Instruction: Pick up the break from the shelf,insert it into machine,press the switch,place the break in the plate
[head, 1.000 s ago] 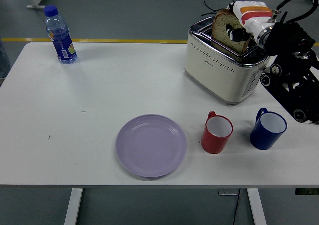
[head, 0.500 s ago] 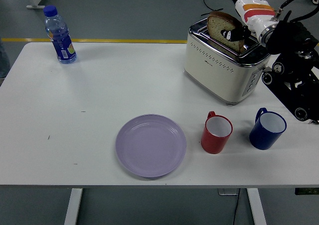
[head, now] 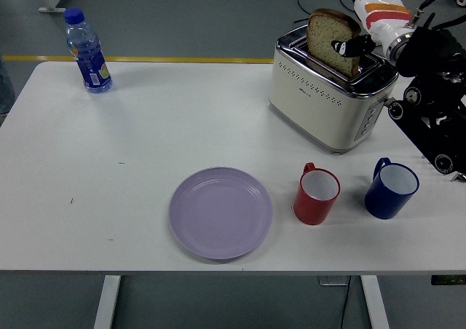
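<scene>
The right robot hand (head: 362, 32) has let go of the bread slice (head: 331, 39) in the toaster (head: 328, 96).

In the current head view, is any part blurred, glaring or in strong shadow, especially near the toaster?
Head view: lighting is even and the focus sharp; the cream metal toaster shows only a mild shine on its chrome top, the brown bread slice beside the right hand is crisp, and the lilac round plate and white table carry only faint shadows.

The right arm (head: 429, 103) comes in from the frame's right edge, its hand (head: 371, 23) at upper right, fingers (head: 348, 46) open beside a bread slice (head: 329, 38).
</scene>
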Robot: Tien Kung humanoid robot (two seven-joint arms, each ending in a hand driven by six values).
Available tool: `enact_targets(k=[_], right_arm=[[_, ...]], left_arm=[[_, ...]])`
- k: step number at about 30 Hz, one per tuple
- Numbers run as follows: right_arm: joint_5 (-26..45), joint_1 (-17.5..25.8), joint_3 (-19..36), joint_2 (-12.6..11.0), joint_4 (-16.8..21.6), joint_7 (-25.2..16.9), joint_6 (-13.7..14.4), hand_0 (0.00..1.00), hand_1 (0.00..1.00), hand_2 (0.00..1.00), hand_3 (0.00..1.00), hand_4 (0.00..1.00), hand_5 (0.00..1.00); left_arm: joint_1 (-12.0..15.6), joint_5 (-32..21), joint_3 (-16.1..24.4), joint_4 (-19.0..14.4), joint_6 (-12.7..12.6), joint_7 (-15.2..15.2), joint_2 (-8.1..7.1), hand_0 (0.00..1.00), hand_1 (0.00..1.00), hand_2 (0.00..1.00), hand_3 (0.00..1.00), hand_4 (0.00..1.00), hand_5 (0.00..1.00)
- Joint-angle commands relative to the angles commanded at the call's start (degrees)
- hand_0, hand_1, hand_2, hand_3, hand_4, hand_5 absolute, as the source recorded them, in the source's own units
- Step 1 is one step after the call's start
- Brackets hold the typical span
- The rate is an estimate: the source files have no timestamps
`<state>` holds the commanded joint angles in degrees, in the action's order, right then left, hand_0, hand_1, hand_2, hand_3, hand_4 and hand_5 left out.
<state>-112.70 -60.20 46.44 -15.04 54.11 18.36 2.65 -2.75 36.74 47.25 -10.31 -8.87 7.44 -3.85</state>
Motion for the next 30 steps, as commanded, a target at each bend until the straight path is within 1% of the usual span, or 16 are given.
enact_targets(k=[4, 8, 21, 24, 26, 28, 29, 30], right_arm=[[1.6, 0.1, -0.1, 0.0, 0.1, -0.3, 0.3, 0.896, 0.852, 0.982, 0.996, 0.781, 0.212], [4.7, 0.1, 0.4, -0.1, 0.2, -0.6, 0.8, 0.896, 0.851, 0.981, 0.994, 0.779, 0.212], [4.8, 0.5, 2.1, -1.0, 2.8, -0.5, 0.8, 0.895, 0.852, 0.982, 0.991, 0.777, 0.214], [6.2, 1.6, 3.6, -2.5, 4.9, -0.5, 0.4, 0.894, 0.847, 0.974, 0.983, 0.775, 0.220], [7.9, 2.5, 4.4, -3.5, 6.2, -0.5, 0.8, 0.894, 0.847, 0.974, 0.983, 0.775, 0.220], [8.6, 2.9, 4.7, -3.9, 6.7, -0.6, 1.1, 0.894, 0.847, 0.974, 0.983, 0.775, 0.220], [9.8, 3.7, 5.3, -4.6, 7.7, -0.7, 2.3, 0.818, 0.762, 0.890, 0.911, 0.611, 0.222], [10.9, 4.5, 6.0, -5.4, 8.6, -0.8, 3.4, 0.818, 0.762, 0.890, 0.911, 0.611, 0.222]], left_arm=[[0.0, 0.2, 0.2, 0.0, 0.0, 0.1, 0.04, 0.689, 0.623, 0.689, 0.709, 0.469, 0.998], [0.0, 0.2, 0.2, 0.0, 0.0, 0.0, 0.03, 0.689, 0.623, 0.690, 0.709, 0.469, 0.998], [0.1, 0.9, 0.8, 0.0, 0.0, 0.2, 0.09, 0.689, 0.623, 0.690, 0.709, 0.468, 0.998], [0.3, 1.2, 1.0, 0.0, 0.0, 0.2, 0.12, 0.689, 0.625, 0.691, 0.710, 0.469, 0.998], [0.4, 1.4, 1.2, 0.0, 0.0, 0.3, 0.16, 0.689, 0.625, 0.691, 0.710, 0.469, 0.998], [0.4, 1.5, 1.3, 0.0, 0.1, 0.3, 0.16, 0.689, 0.625, 0.691, 0.710, 0.469, 0.998], [0.5, 1.8, 1.3, 0.0, 0.1, 0.3, 0.15, 0.689, 0.626, 0.691, 0.709, 0.467, 0.998], [0.6, 2.0, 1.5, 0.0, 0.1, 0.4, 0.15, 0.689, 0.626, 0.691, 0.709, 0.467, 0.998]])
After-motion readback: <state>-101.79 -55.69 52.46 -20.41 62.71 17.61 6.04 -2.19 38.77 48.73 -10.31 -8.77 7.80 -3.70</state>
